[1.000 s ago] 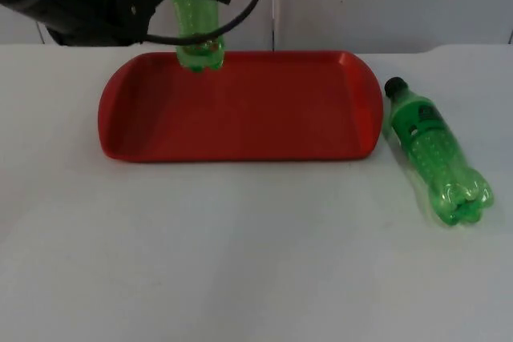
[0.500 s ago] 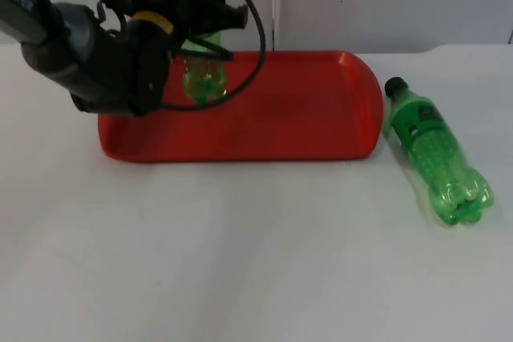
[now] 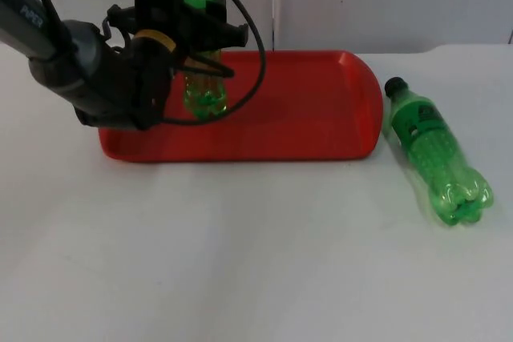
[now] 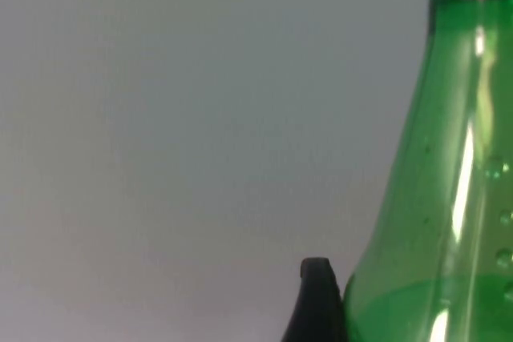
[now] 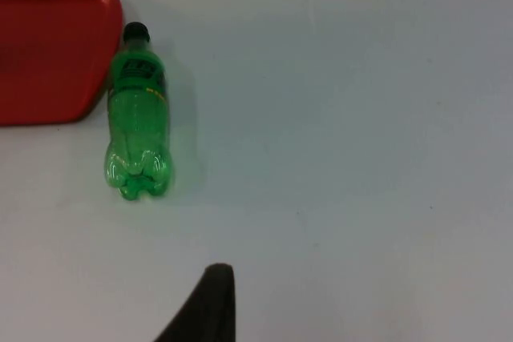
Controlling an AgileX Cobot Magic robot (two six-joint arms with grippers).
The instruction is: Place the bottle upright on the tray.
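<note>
Gripping upright green bottle [image 3: 203,90] in left gripper [image 3: 191,34] at upper left, seemingly touching red tray [image 3: 304,110] (base partly hidden).

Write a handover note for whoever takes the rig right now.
Left gripper: shut on the upright bottle, over the left end of the red tray; whether its base touches the tray is not clear.
Right gripper: waits above the table; a fingertip is visible.
Second bottle lies on its side on the table, right of the tray, cap toward the wall.
Done: first bottle brought to the tray.
Left: release it, then stand the second bottle.
</note>
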